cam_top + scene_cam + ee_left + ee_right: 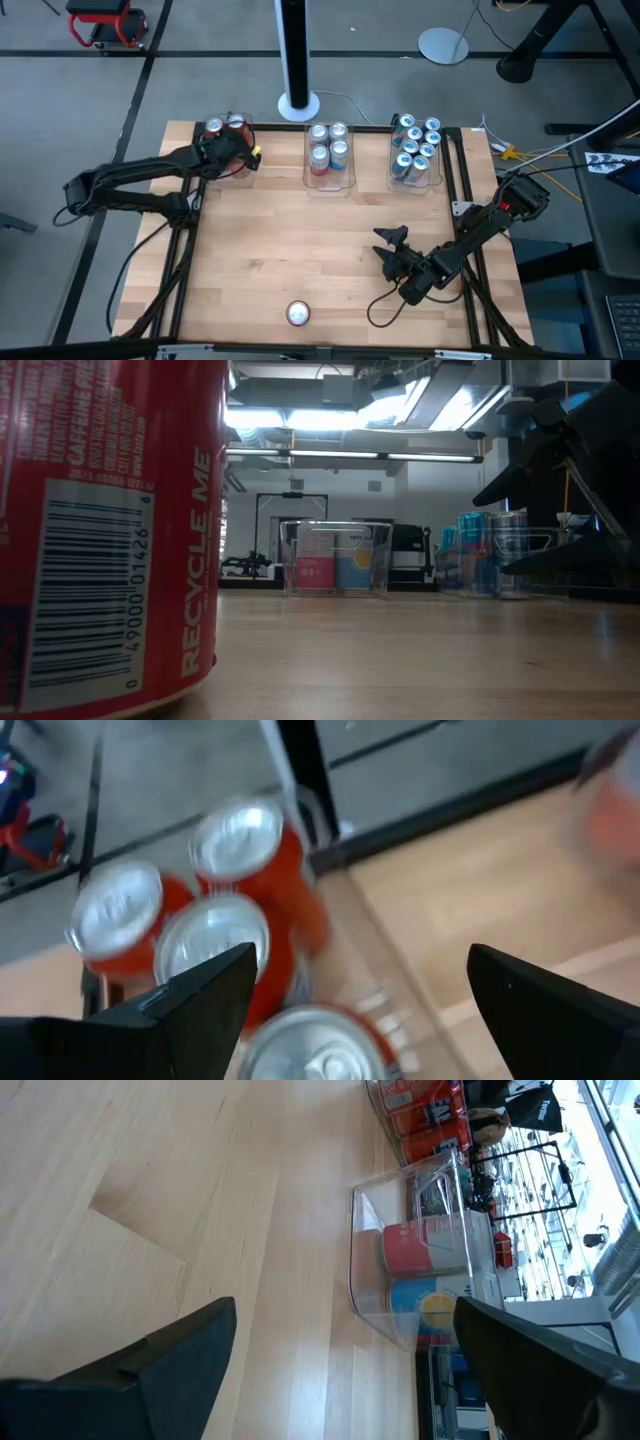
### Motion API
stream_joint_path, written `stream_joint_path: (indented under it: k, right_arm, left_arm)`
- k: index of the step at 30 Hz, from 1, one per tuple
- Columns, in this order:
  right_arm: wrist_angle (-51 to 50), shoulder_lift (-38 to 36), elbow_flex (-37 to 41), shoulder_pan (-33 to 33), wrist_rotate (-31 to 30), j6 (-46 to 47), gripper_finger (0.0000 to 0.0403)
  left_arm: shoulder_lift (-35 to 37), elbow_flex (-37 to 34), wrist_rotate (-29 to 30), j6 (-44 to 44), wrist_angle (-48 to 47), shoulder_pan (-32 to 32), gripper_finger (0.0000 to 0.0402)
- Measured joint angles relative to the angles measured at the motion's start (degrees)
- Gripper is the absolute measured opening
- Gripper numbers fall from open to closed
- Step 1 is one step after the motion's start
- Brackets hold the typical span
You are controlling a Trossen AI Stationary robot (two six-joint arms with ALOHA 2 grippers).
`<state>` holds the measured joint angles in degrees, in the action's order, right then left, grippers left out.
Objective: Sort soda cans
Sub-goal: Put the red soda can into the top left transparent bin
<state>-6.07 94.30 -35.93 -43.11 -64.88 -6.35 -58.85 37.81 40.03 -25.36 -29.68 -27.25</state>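
Observation:
Several red soda cans (240, 840) with silver tops stand in the clear bin at the table's far left (226, 132). My left gripper (355, 985) hovers open above them, one finger on each side of the nearest can's top (315, 1045), touching nothing. One red can (298, 313) stands alone near the front edge and looms large in the low view (110, 530). My right gripper (386, 246) waits open over the bare table at the right, holding nothing.
A middle bin (330, 158) holds pink-red and blue cans. A right bin (415, 152) holds several teal cans. Both stand at the far edge. The wooden tabletop (290, 240) between the bins and the lone can is bare. Black rails run along the table's sides.

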Motion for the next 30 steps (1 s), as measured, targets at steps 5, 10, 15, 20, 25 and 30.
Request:
stream_joint_path:
  k: [5,10,15,20,25,30]
  right_arm:
    - [-0.01,0.00,0.01,0.00,0.00,0.00,0.0374]
    - [0.00,0.00,0.00,0.00,0.00,0.00,0.0374]
    - [0.00,0.00,0.01,0.00,0.00,0.01,0.0374]
    - [0.01,0.00,0.01,0.00,0.00,0.02,0.0374]
    - [0.02,0.00,0.00,0.00,0.00,0.00,0.0374]
    - [0.03,0.00,0.01,0.00,0.00,0.02,0.0374]
  left_arm:
    - [3.46,6.55,-0.48,2.97,-2.45,1.96,0.0351]
    - [6.61,9.59,-8.35,4.84,0.02,7.98,0.0351]
    - [7.22,9.63,-18.50,6.41,4.72,17.07,0.0351]
    - [6.85,9.63,-22.13,6.86,7.26,27.89,0.0351]
    - [6.84,9.63,-22.34,6.78,11.27,38.42,0.0351]
    - [4.23,9.63,-21.64,6.77,14.90,46.21,0.0351]
